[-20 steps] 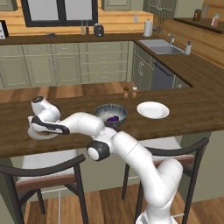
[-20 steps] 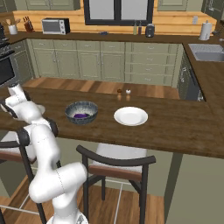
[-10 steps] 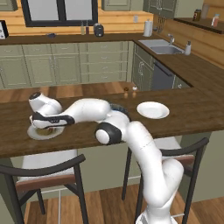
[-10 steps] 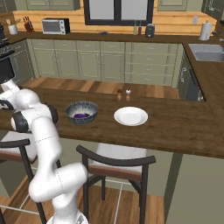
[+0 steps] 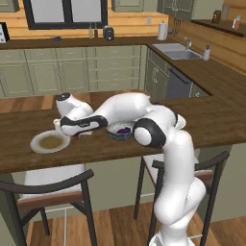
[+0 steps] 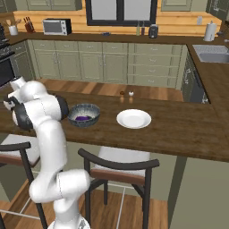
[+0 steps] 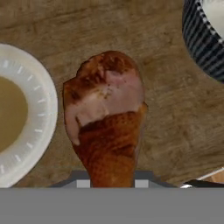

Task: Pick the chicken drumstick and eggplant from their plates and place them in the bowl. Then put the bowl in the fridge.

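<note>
My gripper is shut on the chicken drumstick and holds it just above the wooden counter, between the left plate and the bowl. The glossy reddish-brown drumstick points its fat end away from the hand and shows between the fingertips in the hand view. The left white plate has a brownish centre and holds no food. The dark patterned bowl stands to the right of the gripper, with the purple eggplant inside it. A second white plate lies bare right of the bowl.
Two small shakers stand at the counter's far edge behind the plates. Dark-framed stools stand along the near side of the counter. Cabinets and a sink line the back walls.
The hand has risen off the left plate with the drumstick in it and swung right toward the bowl. The plate is left bare.
</note>
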